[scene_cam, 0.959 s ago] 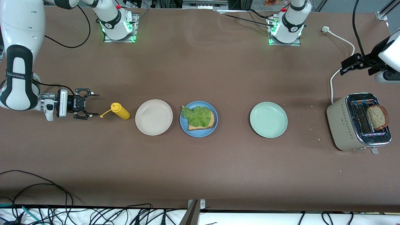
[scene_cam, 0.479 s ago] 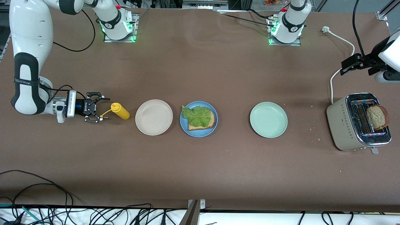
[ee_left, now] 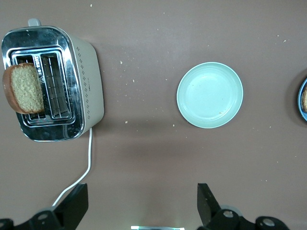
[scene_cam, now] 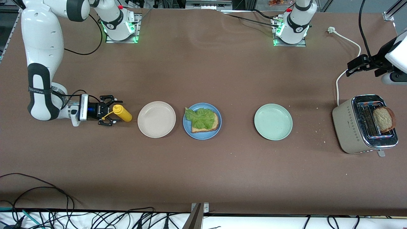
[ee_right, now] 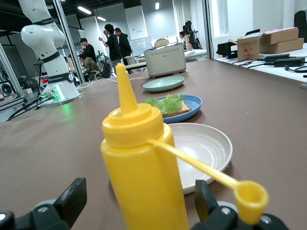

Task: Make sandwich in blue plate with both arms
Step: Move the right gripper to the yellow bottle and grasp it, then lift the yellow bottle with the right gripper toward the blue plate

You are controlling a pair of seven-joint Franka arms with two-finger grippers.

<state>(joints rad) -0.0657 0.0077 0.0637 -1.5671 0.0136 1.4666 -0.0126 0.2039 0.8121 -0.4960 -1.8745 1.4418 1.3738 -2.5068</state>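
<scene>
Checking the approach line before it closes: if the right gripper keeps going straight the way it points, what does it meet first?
The yellow squeeze bottle, which stands directly ahead between the open fingers of the right gripper. Next in that line would be the beige plate.

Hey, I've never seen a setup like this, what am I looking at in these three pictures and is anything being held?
Two white robot arms share a brown table. One picture looks down from a high camera; the other two come from cameras on the wrists. The right gripper is open around a yellow squeeze bottle, not gripping it. The left gripper waits open above the table near a toaster holding a bread slice. In a row lie a beige plate, a blue plate with bread and lettuce, and a mint plate.
</scene>
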